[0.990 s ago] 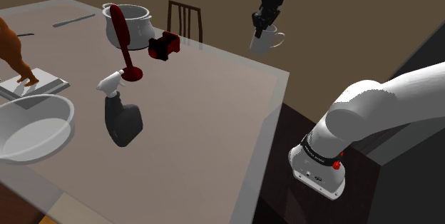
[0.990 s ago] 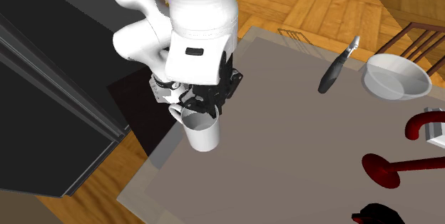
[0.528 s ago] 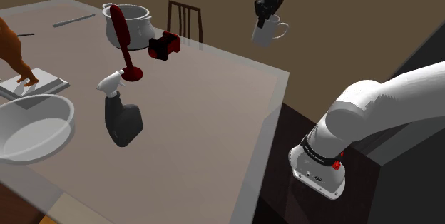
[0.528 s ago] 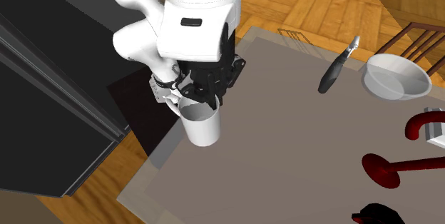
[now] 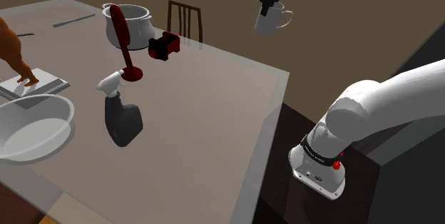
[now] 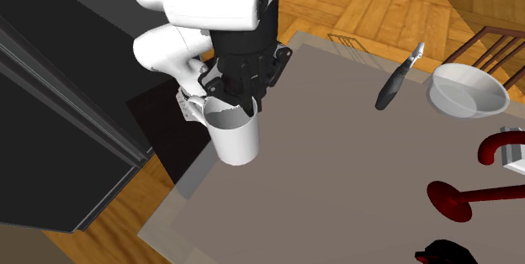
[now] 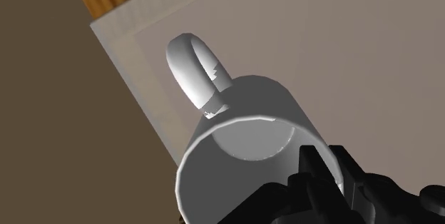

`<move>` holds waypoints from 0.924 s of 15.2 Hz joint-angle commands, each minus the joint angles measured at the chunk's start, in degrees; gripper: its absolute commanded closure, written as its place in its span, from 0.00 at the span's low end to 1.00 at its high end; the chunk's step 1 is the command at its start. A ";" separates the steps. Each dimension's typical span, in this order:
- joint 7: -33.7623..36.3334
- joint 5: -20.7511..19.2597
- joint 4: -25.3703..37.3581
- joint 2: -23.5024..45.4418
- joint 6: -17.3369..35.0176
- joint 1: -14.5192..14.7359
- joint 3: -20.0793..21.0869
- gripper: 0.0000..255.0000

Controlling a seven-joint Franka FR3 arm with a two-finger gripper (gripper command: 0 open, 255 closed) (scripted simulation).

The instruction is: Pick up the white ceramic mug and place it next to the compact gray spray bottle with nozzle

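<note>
Above table [image 5: 214, 115] edge, white mug [image 5: 267, 23] upright

Open stretch: the pale grey bench [image 5: 214, 115] lies bare from the dark grey spray bottle with a white nozzle [image 5: 123, 121] across to its edge on the shoulder view's right.
Bottle's other side: a large pale bowl [image 5: 63, 131] stands near, narrowing the gap.
Behind the nozzle: a dark red upright tool on a round foot [image 5: 127, 55], just beside it.
Further back: a grey pot [image 5: 135, 24] and a red-and-black block [image 5: 164, 46], well apart from the bottle.
Overhead: a white mug [image 5: 271, 21] in the black gripper [image 5: 267, 8] fingers, high over the bench's far corner, open air beneath.
</note>
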 commanded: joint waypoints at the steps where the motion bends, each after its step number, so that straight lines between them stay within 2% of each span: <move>1: 0.01 0.04 1.90 0.36 -1.56 0.02 0.07 1.00; 9: -0.16 0.09 9.70 2.37 -7.35 0.03 0.12 1.00; 14: 6.81 2.26 9.01 1.22 -7.98 1.94 5.66 1.00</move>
